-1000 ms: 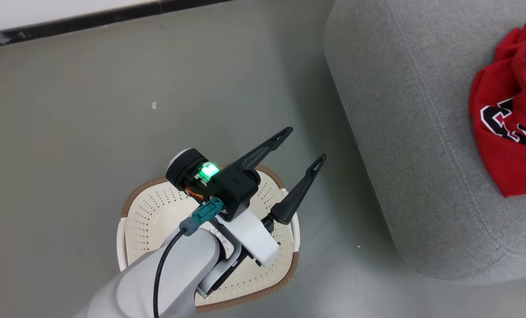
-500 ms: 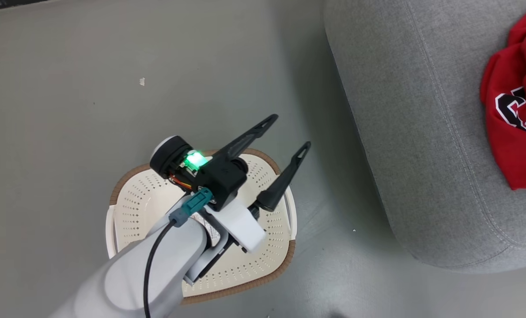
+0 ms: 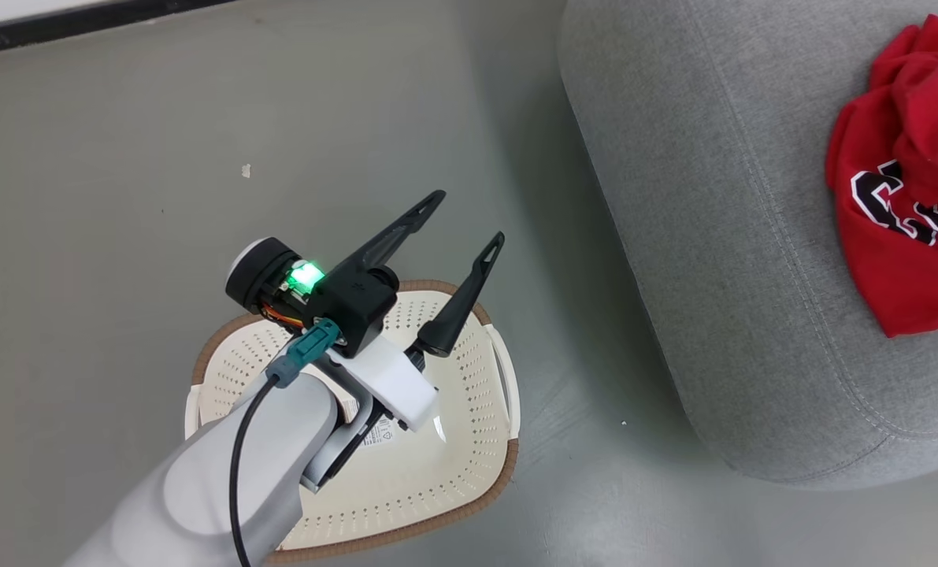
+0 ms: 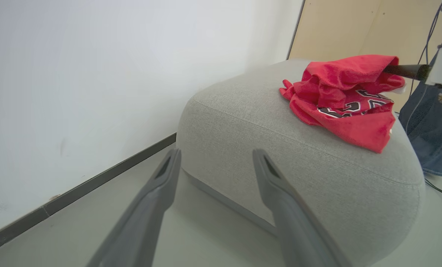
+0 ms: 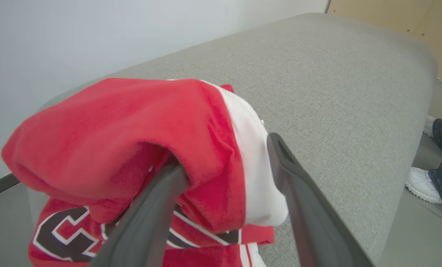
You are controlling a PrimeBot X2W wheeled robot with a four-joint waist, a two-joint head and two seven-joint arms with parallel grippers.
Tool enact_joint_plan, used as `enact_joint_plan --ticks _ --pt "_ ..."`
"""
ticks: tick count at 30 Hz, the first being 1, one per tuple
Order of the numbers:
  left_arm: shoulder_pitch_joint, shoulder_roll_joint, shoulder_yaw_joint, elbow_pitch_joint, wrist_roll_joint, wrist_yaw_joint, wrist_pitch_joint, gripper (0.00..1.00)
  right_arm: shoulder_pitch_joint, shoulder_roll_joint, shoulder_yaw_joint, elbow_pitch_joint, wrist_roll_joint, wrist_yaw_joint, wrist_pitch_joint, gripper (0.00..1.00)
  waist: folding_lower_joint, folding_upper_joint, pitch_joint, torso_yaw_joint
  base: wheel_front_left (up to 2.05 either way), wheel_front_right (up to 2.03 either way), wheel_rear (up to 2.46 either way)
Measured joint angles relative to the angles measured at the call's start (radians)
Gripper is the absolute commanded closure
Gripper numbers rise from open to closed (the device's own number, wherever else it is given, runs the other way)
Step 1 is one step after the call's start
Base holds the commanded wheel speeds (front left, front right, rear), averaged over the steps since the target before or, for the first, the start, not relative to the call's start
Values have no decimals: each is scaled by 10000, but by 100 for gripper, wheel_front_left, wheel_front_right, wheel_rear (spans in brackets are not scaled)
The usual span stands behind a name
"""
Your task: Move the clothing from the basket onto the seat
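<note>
While the left jaws hover over the basket (image 3: 453,480) at seven o'clock of the head view, they stand spread wide with nothing between them, tips aimed toward one o'clock. A paper label (image 3: 380,431) lies inside the basket, which sits on the grey floor (image 3: 122,197). Across a strip of floor, the seat (image 3: 713,236) takes up the side from one to four o'clock. On its top, at three o'clock, the clothing (image 3: 902,236) lies in a red heap. The right jaws stand spread too, pinching nothing; a red-and-white fold drapes over one finger (image 5: 150,215). A person's white shoe (image 5: 421,185) shows at four o'clock of the right wrist view.
</note>
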Motion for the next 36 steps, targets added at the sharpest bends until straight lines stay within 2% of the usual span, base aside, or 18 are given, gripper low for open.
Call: enact_joint_plan --ticks 9,14,22,36 --pt "18 33 447 453 -40 17 -186 0 1178 117 199 -984 167 0 0 0 0 0 -510 -100 0 0 0" --pt "180 109 886 721 -194 226 -309 0 1236 40 727 -2025 157 0 -4 0 0 0 -869 -126 0 0 0" --pt "852 343 1749 957 -527 635 -364 0 1236 65 2105 -3317 155 0 -27 0 0 0 -1513 -25 0 0 0" --pt "2381 290 3193 474 -606 1304 -393 0 1423 541 4663 -4291 157 0 -29 0 0 0 -2602 666 0 0 0"
